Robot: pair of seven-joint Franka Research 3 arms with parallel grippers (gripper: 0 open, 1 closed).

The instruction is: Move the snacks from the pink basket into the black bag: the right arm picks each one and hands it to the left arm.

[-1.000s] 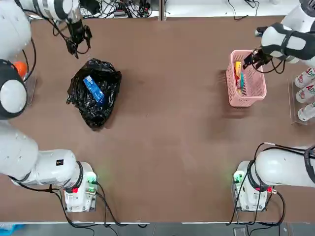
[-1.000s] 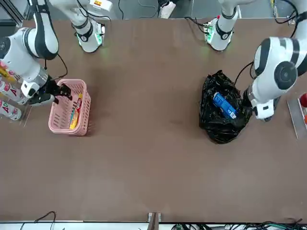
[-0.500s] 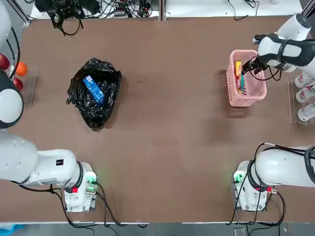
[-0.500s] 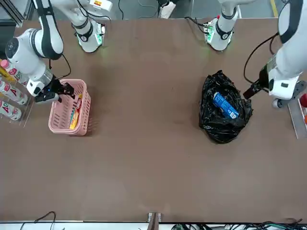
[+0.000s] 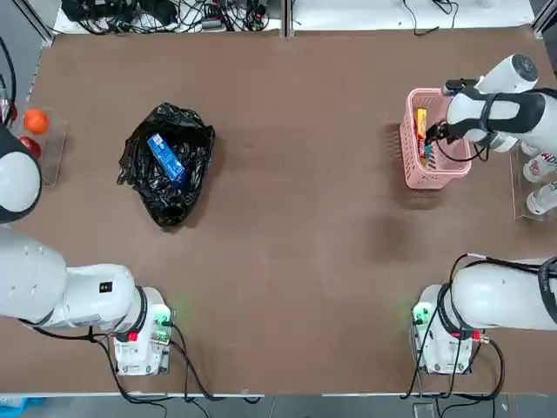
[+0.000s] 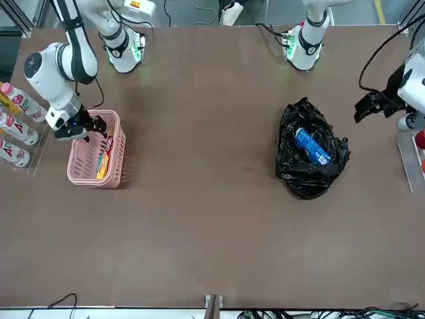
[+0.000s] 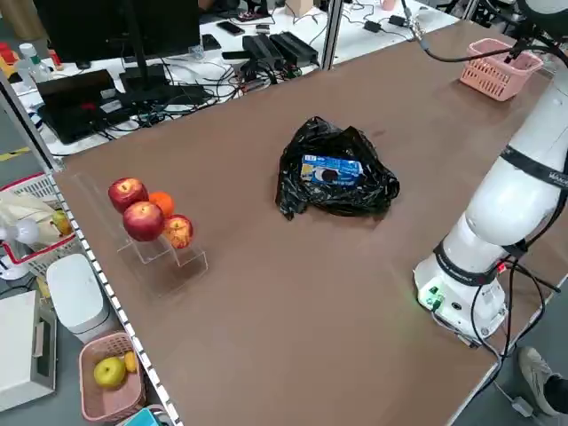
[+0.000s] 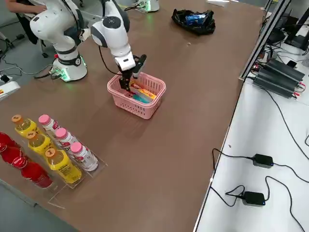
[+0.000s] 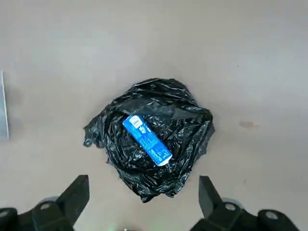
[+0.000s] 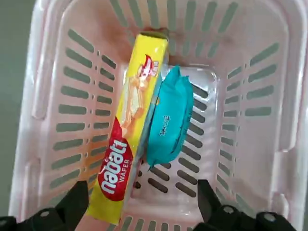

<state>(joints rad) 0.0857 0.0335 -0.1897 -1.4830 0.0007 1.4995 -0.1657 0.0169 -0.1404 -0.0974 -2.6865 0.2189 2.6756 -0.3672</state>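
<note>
From above, the right gripper [image 5: 432, 132] is being held over the pink basket [image 5: 452, 165]; 1 blue packet [image 5: 165, 160] is lying in the black bag [image 5: 167, 174].

At the right wrist, fingers are spread wide, empty, above 2 packets: the stiff, light yellow packet [image 10: 129, 137], best pinched across its narrow width, and the soft teal packet [image 10: 169, 115].

At the left wrist, the left gripper [image 9: 143, 211] is being kept wide open, empty, above the bag.

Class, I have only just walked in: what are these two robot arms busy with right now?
They are moving snacks from the pink basket into the black bag. The blue packet already lies in the bag. The yellow packet and the teal packet are side by side in the basket. The right pincer hangs open over them, gripping nothing. The left pincer is open too, raised beside the bag and empty.
</note>
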